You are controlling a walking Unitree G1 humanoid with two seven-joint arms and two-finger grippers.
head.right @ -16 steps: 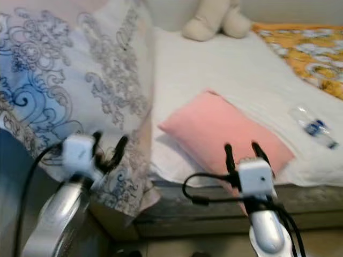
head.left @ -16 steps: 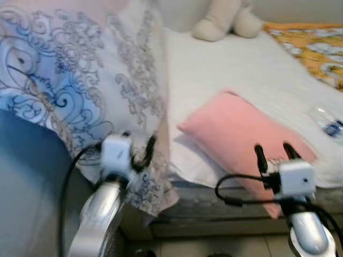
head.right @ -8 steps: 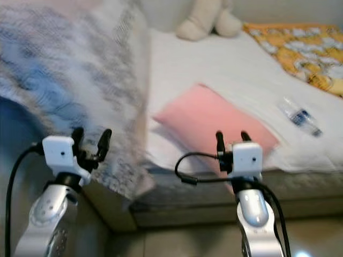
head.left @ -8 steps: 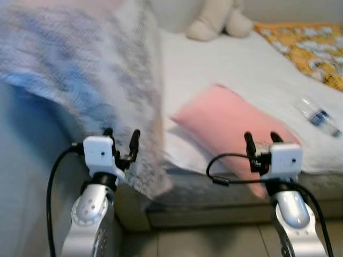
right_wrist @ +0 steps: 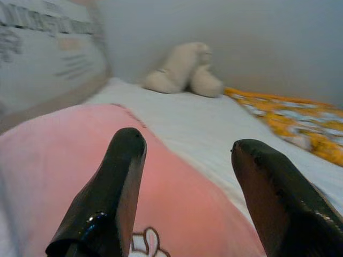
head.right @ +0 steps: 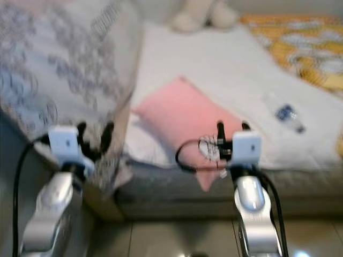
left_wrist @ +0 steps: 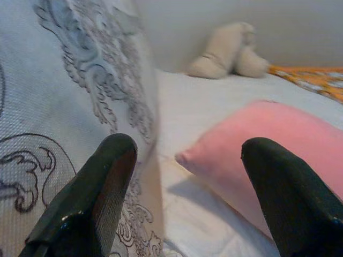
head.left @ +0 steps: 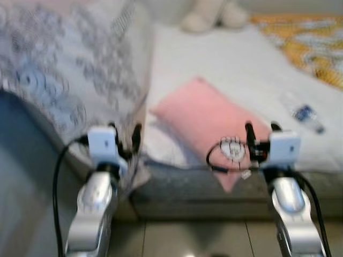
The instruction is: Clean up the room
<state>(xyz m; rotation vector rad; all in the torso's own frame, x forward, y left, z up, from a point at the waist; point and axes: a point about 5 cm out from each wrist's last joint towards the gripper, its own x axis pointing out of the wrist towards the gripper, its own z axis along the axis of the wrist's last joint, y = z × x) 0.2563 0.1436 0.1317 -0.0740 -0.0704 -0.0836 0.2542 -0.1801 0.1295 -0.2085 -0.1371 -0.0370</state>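
Pink pillow [head.left: 206, 126] on bed [head.left: 236, 75]; claws open.

Head stereo views looked forward and down at the bed [head.left: 214, 69]. Each wrist view faced along its fingers, close to the pink pillow [right_wrist: 64, 155], sharing the plush toy [left_wrist: 228, 51].

Soft matt pink cloth pillow [head.left: 209, 126]; glossy black fingers [right_wrist: 112, 193].

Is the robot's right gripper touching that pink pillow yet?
Cannot tell. In the right wrist view the open right gripper sits over the pink pillow, but blur hides any gap or contact.
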